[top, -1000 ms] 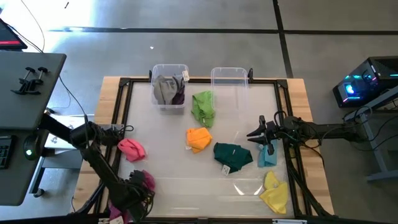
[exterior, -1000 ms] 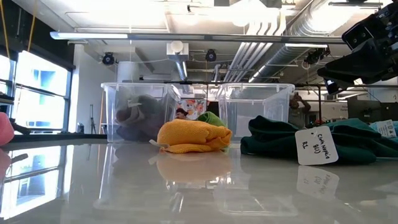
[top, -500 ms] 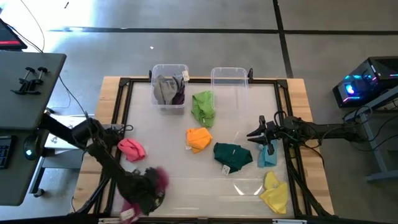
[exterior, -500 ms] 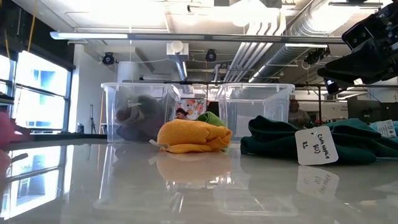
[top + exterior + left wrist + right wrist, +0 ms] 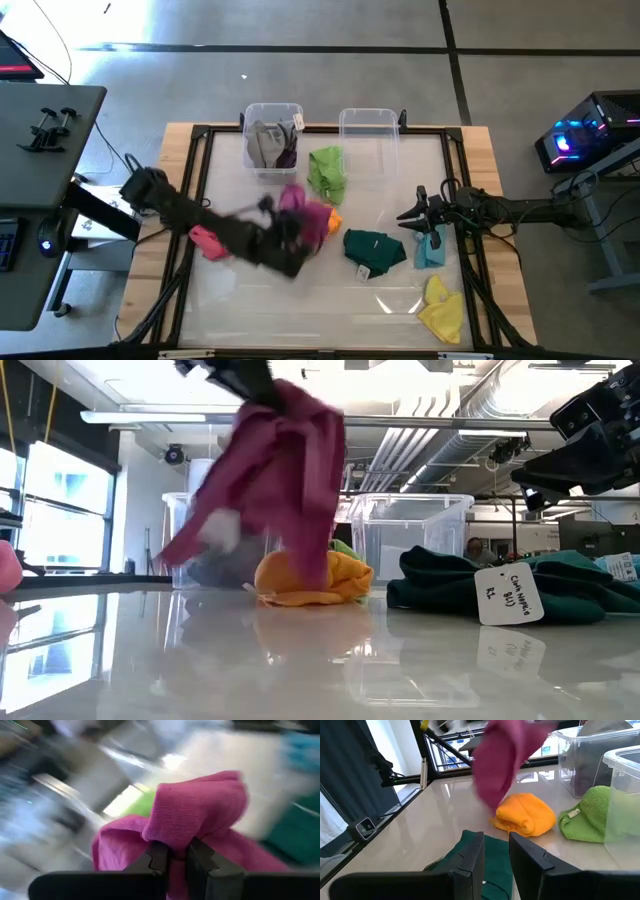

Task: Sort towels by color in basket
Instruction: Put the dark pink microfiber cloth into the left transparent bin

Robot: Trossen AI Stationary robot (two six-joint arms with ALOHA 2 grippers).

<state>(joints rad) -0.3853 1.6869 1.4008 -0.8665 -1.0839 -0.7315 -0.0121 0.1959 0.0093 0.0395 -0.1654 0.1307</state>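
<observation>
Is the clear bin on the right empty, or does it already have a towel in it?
Empty. From above, the right bin shows only bare clear plastic, while the left bin holds grey and purple towels.

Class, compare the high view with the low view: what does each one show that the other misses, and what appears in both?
Only the high view shows the crumpled yellow cloth, the light blue cloth below the right tool, and both arms whole.

Only the low view shows the handwriting on the white tag of the dark green cloth and the room's ceiling pipes.

Both show the magenta cloth hanging from the left tool, the folded orange cloth, and two clear plastic bins.
</observation>
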